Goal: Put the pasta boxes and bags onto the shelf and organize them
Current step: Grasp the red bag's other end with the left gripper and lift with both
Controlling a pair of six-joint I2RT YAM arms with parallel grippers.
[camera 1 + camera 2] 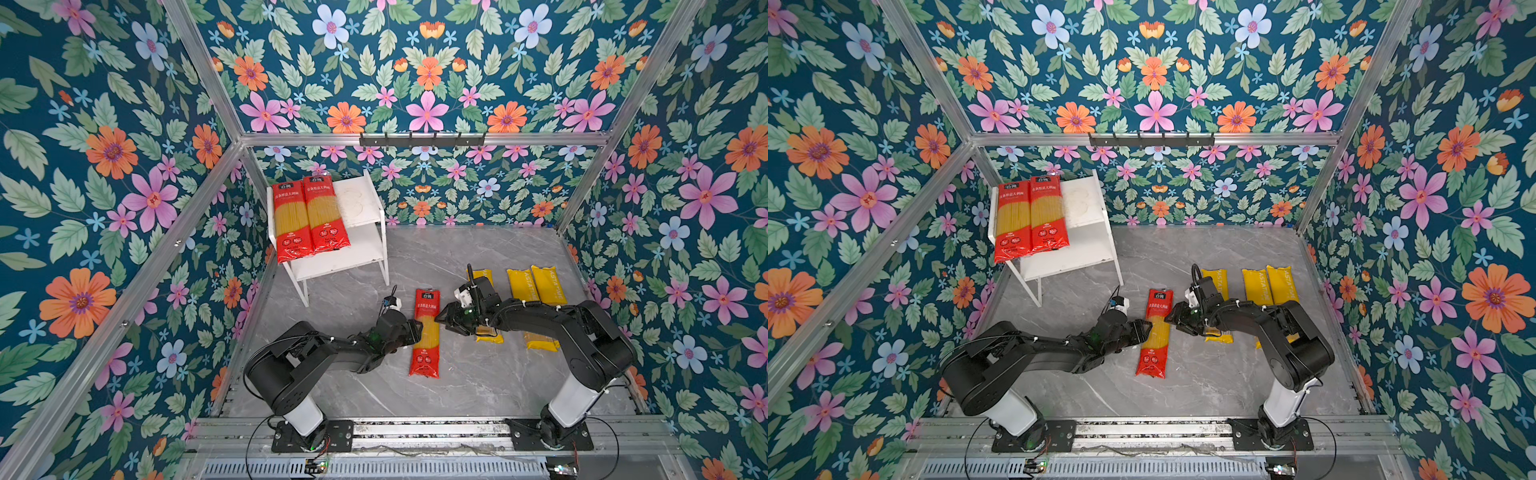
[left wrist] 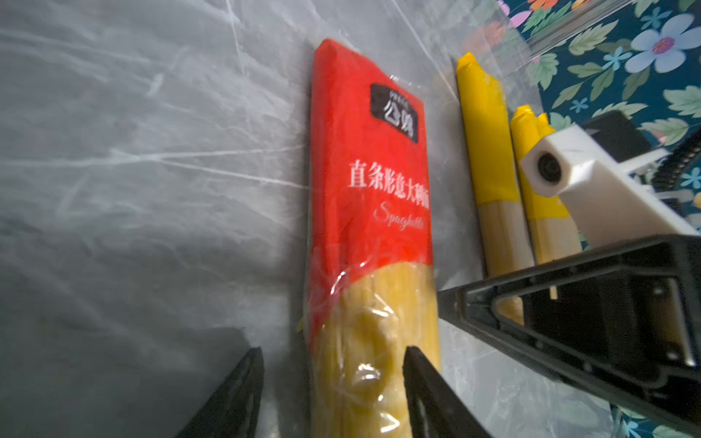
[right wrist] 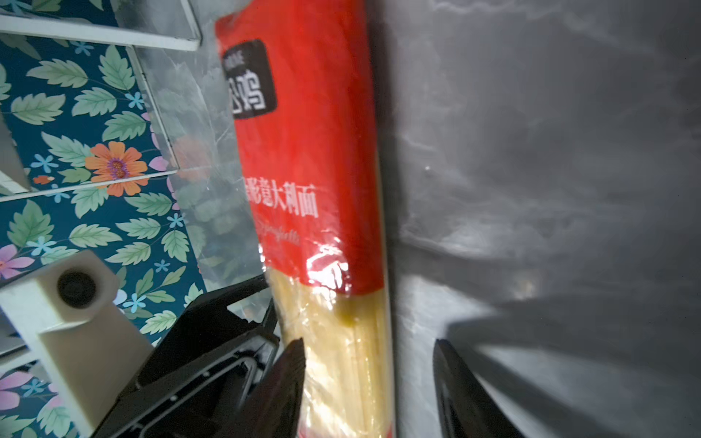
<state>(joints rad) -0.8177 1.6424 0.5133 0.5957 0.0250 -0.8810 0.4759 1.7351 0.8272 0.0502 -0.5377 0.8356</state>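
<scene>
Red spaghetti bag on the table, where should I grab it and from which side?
Take the red spaghetti bag at its clear middle, jaws across the narrow width, coming down from above. It lies flat and long on the table, so mid-length should keep it balanced.

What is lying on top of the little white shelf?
Two red spaghetti bags lie side by side on the shelf, on its top board, ends sticking past the front edge. They cover part of the lower tier.

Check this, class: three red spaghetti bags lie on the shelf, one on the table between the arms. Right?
Not quite: both top views show two red bags on the shelf, not three. One red bag does lie on the table between the arms.
</scene>
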